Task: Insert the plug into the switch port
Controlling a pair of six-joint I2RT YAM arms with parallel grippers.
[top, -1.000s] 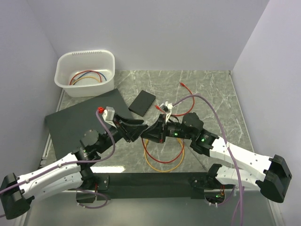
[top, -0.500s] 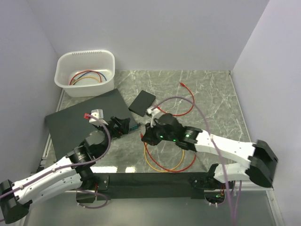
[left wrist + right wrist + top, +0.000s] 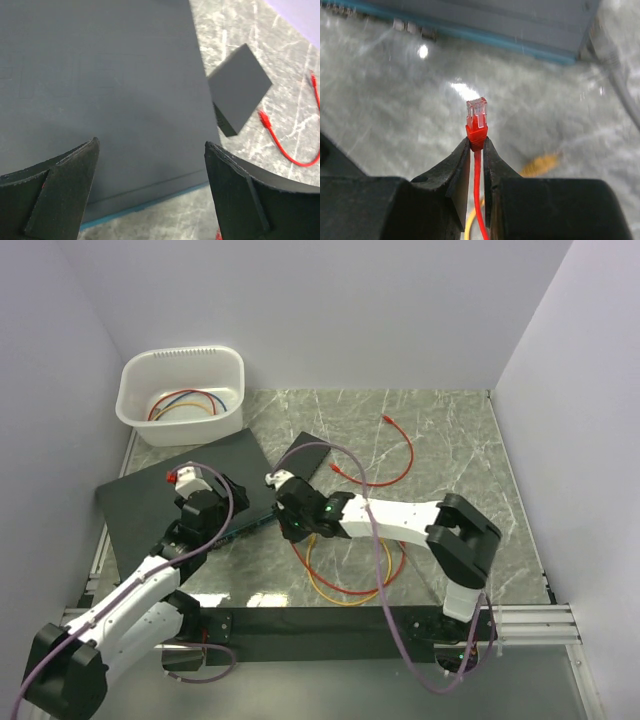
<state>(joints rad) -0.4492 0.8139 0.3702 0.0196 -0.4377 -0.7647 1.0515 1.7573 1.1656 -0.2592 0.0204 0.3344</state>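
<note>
Pinching the plug (image 3: 476, 116), right gripper (image 3: 477, 146) faces the switch (image 3: 110, 85); left gripper (image 3: 151, 146) splayed over it.

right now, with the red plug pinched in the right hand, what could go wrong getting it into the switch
The right hand pinches the plug only at its rear boot, so it could pivot or slip back on contact. The ports sit off the plug's line; pushing straight may hit blank face. The left hand hangs open above the switch, so the switch might slide.
</note>
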